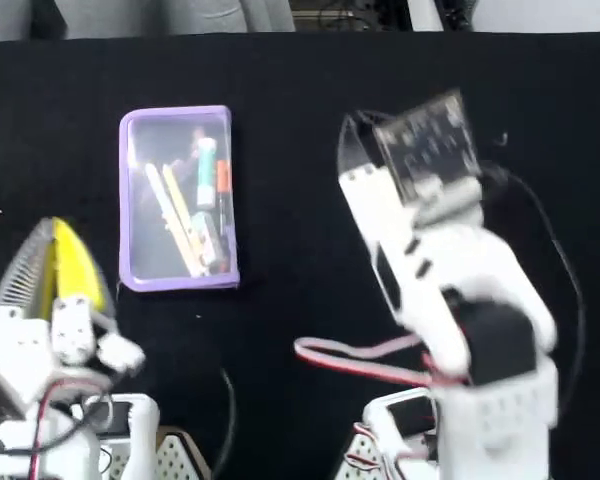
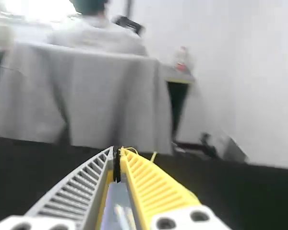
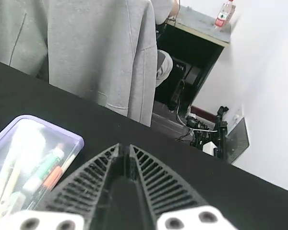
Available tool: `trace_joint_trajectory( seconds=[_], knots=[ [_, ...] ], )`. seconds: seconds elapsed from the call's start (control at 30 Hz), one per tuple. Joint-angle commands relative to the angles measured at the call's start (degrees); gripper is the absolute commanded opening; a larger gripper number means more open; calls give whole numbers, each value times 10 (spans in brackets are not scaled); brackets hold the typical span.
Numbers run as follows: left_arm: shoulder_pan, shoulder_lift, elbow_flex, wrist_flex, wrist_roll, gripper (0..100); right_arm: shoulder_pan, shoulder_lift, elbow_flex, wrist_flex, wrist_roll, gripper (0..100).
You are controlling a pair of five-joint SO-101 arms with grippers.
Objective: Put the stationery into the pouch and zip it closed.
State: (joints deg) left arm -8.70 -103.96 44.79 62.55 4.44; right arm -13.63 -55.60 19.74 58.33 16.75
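Closest to the lens at lower left of the high view, the left gripper (image 1: 52, 228) holds grey and yellow fingers together near the purple-edged clear pouch (image 1: 177, 200), pens (image 1: 195, 205) already inside; the right gripper (image 1: 352, 135) stands at upper centre, apart from it. Left wrist view shows those fingertips meeting over the black table (image 2: 33, 158). Right wrist view shows black fingers together near the pouch, whose zip cannot be read; closing it likely wants one end pinned and the slider drawn straight.

Bare black tablecloth (image 1: 300, 70) runs along the far edge and between the purple-rimmed clear plastic pouch (image 1: 178, 200), left of centre, and the white right arm (image 1: 440, 270) over the near-right; the yellow-and-grey left gripper (image 1: 52, 225) crowds the near-left corner
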Motion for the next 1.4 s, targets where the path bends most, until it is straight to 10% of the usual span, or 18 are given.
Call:
trace_joint_trajectory(
  seconds=[0.0, 0.63, 1.37],
  knots=[
    [102, -9, -34, 69, 0, 29, -3, -70, 8, 39, -4, 12],
    [103, -7, 210, 142, -1, 29, 39, -533, 406, 45, 1, 15],
    [103, -7, 478, 71, -101, 30, 131, -528, 742, 66, -4, 12]
  ],
)
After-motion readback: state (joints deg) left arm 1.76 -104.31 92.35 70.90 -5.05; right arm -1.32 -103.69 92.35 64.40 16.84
